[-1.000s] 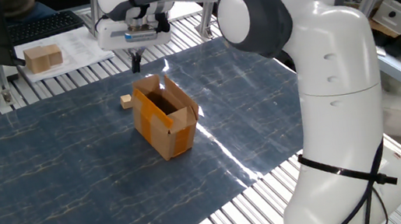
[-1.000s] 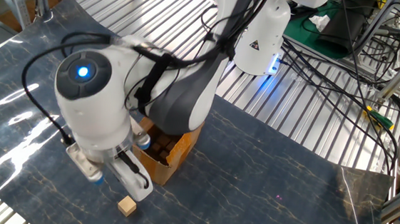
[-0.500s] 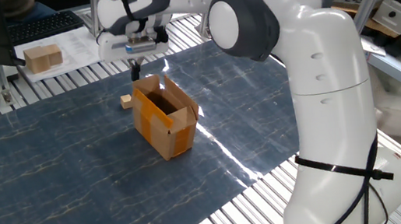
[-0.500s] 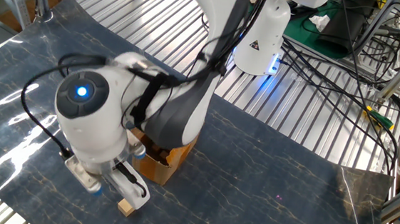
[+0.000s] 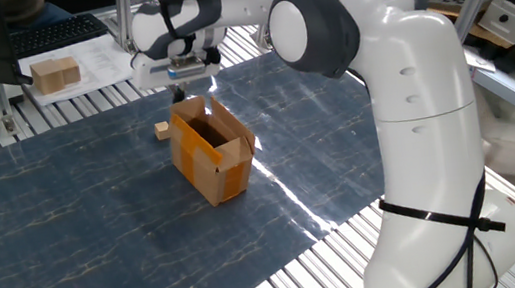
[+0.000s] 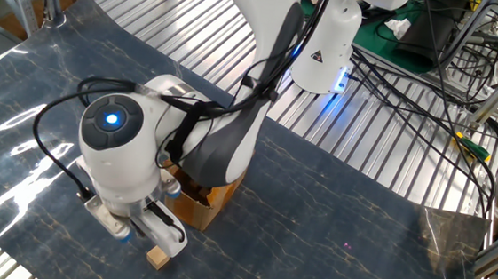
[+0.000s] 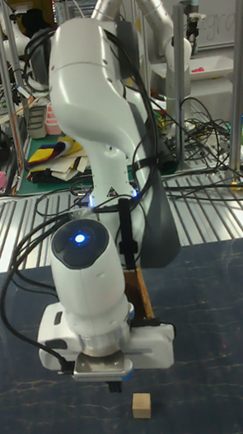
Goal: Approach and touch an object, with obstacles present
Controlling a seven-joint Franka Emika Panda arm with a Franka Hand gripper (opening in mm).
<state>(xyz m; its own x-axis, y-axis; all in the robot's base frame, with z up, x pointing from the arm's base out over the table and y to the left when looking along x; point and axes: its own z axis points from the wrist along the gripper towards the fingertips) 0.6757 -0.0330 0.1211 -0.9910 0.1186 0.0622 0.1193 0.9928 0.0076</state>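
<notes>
The object, a tiny tan wooden cube (image 5: 163, 130) (image 6: 159, 257) (image 7: 141, 404), lies on the blue mat just left of the obstacle, an orange-brown cardboard box (image 5: 213, 152) (image 6: 206, 200) with raised flaps and a dark inside. My gripper (image 5: 176, 93) (image 7: 115, 384) points down behind the box's far corner, a little above the mat. Its dark fingers are together with nothing between them. A small gap shows between the fingertips and the cube. In the other fixed view the wrist covers most of the box and the fingers.
A larger tan block (image 5: 55, 73) rests on white paper beside a keyboard at the back left, off the mat. Ribbed metal table (image 5: 286, 271) surrounds the blue mat (image 5: 79, 240). Cables and a second robot base (image 6: 323, 47) lie past the mat.
The gripper has come down and drawn closer to the cube beside the box. The cube and the box have not moved.
</notes>
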